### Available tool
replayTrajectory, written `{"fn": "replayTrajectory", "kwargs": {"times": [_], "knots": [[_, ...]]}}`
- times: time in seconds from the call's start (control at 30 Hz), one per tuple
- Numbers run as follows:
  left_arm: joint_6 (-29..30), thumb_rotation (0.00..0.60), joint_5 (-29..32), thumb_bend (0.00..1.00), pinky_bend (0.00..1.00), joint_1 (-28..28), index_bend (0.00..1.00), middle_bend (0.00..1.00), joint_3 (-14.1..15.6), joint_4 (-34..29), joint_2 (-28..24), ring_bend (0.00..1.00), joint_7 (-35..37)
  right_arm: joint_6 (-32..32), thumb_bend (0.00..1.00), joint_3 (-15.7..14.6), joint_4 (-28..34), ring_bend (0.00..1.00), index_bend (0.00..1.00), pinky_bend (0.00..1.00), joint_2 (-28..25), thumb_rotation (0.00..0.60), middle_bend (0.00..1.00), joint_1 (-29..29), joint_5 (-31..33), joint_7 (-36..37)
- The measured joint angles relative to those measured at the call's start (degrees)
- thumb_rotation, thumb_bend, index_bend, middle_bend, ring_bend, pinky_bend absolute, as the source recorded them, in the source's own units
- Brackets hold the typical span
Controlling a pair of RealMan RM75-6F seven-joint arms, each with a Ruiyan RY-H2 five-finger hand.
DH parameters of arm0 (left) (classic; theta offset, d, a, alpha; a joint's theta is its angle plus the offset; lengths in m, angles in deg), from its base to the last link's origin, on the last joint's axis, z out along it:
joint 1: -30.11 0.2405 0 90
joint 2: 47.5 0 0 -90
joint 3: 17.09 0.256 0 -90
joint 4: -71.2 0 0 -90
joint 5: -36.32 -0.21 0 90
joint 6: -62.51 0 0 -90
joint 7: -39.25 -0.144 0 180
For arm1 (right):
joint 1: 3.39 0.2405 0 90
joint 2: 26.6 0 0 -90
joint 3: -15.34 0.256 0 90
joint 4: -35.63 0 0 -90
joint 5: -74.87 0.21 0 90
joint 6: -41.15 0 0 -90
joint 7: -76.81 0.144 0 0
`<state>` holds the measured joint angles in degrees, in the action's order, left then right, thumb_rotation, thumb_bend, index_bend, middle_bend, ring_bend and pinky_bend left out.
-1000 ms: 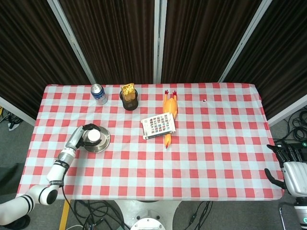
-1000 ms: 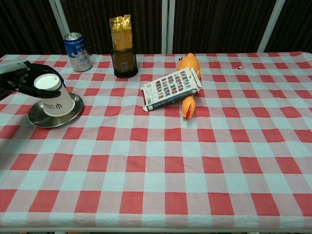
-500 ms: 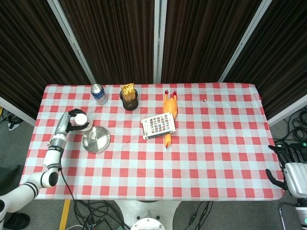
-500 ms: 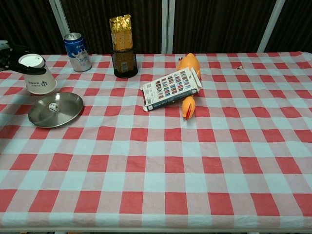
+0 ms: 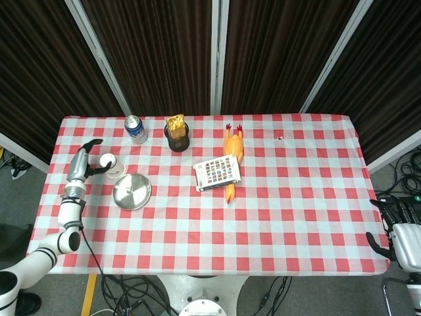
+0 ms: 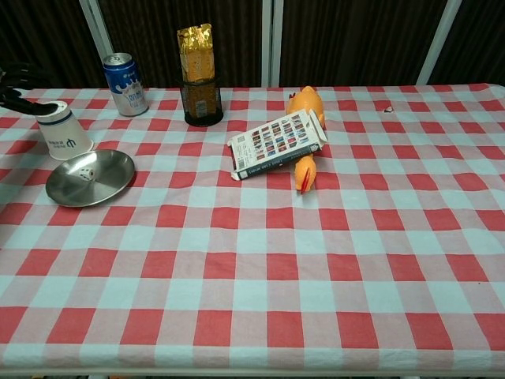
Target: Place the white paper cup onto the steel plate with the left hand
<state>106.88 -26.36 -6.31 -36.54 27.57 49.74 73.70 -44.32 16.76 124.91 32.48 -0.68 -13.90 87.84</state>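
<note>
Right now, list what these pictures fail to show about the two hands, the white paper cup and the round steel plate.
- Left hand: chest view cuts it at the left edge, and head view shows it too small to tell whether the fingers touch the white paper cup.
- Right hand: head view crops it at the right edge; chest view misses it.
- Small white thing in the round steel plate: too small to identify.

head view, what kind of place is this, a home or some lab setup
Probably a lab or test setup, not a home: a checked table ringed by dark curtains, cables on the floor, and unrelated props like a rubber chicken and soda can.
</note>
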Motion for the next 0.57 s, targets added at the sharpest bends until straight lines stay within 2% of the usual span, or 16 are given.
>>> {"fn": "replayTrajectory", "kwargs": {"times": [0.1,0.2,0.37,0.57], "knots": [[2.27,0.6,-1.63,0.28,0.06,2.21,0.18,0.16,1.31,-4.35,-3.03,0.07,-1.26,0.05,0.27,0.03,-0.45,0.0,0.15,0.07,0.13,0.6,0.2,-0.09,0.24,0.52],[7.32,0.6,-3.31,0.28,0.06,5.44,0.19,0.16,3.13,-10.39,-6.72,0.07,-5.07,0.18,0.27,0.02,-0.9,0.0,0.15,0.07,0.36,0.6,0.2,-0.05,0.24,0.98],[18.7,0.6,-6.08,0.28,0.06,12.2,0.21,0.16,7.07,-21.11,-12.79,0.07,-16.83,0.18,0.27,-0.06,-1.63,0.0,0.15,0.07,0.84,0.6,0.2,-0.02,-0.08,1.68],[33.54,0.6,-8.64,0.28,0.05,21.24,0.22,0.16,11.4,-31.53,-17.47,0.07,-30.35,0.15,0.27,-0.34,-2.34,0.0,0.15,0.07,1.4,0.6,0.2,0.03,-0.73,2.28]]}}
